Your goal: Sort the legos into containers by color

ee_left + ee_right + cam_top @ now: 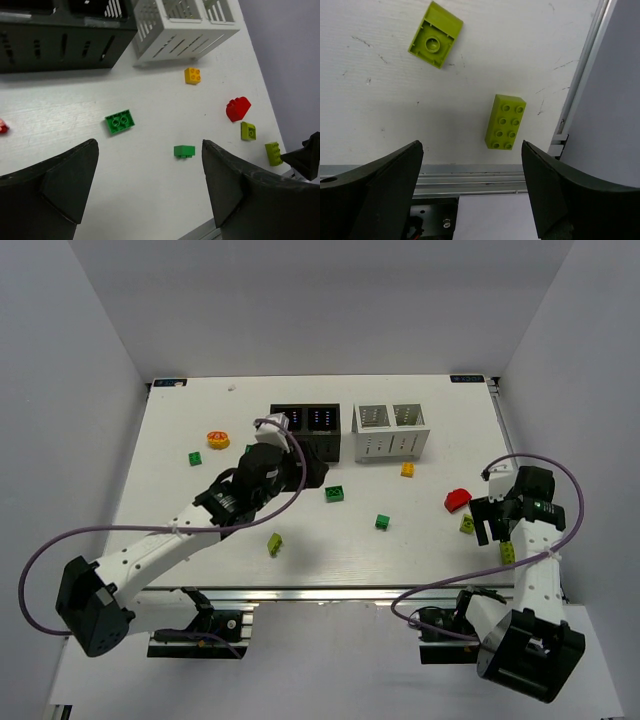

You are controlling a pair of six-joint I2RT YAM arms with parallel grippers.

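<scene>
The black container and the white container stand side by side at the back of the table. Legos lie scattered: an orange round one, green ones, lime ones, an orange-yellow one and a red one. My left gripper hangs open just in front of the black container, with nothing between its jaws. At the right edge my right gripper is open and empty above a lime brick.
The table's metal front rail runs near the right gripper, and the right wall stands close beside it. A small red piece shows at the left rim of the left wrist view. A second lime brick lies further in.
</scene>
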